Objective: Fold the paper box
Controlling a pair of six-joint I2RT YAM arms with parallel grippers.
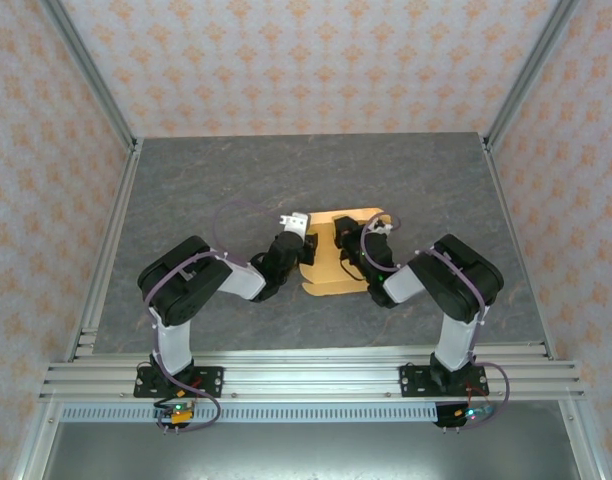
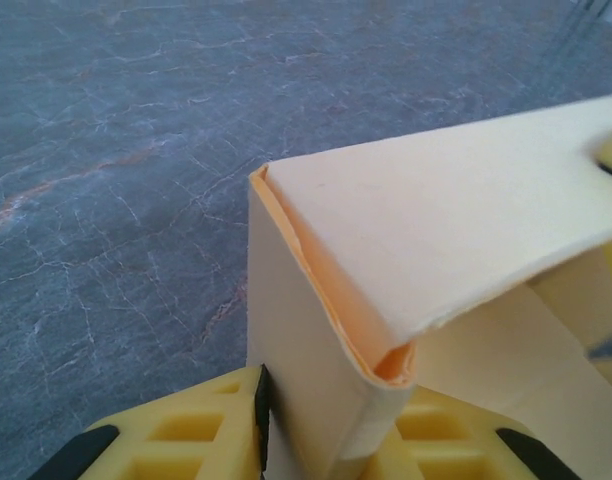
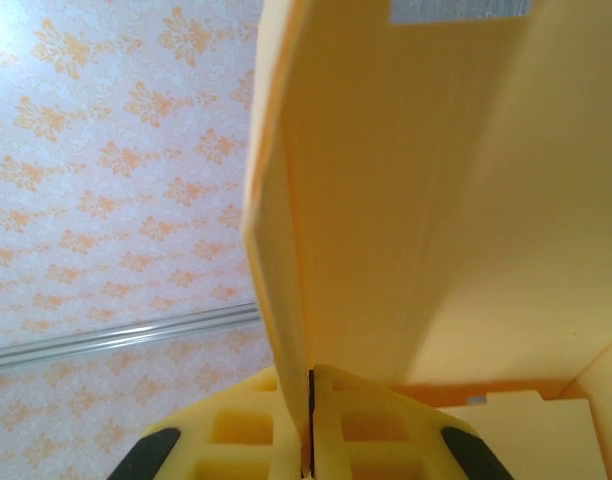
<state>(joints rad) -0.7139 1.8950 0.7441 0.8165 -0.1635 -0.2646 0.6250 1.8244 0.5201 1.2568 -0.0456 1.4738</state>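
Paper box [image 1: 331, 270] sits mid-table [image 1: 236, 180], between the 2 arms. It's thin, light orange-tan card, partly folded: walls up, 1 panel bent over at a corner. Left gripper [image 2: 263, 430] is clamped on a side wall. Right gripper [image 3: 310, 425] is pinching an upright panel.

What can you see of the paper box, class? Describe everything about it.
The paper box is thin, matte, light orange-tan cardboard, only partly folded. Its flat base lies on the grey table between the two arms, with walls raised and one corner edge doubled over. The left tool is shut on an upright wall, and the right tool is shut on another thin panel. The box is not yet closed.
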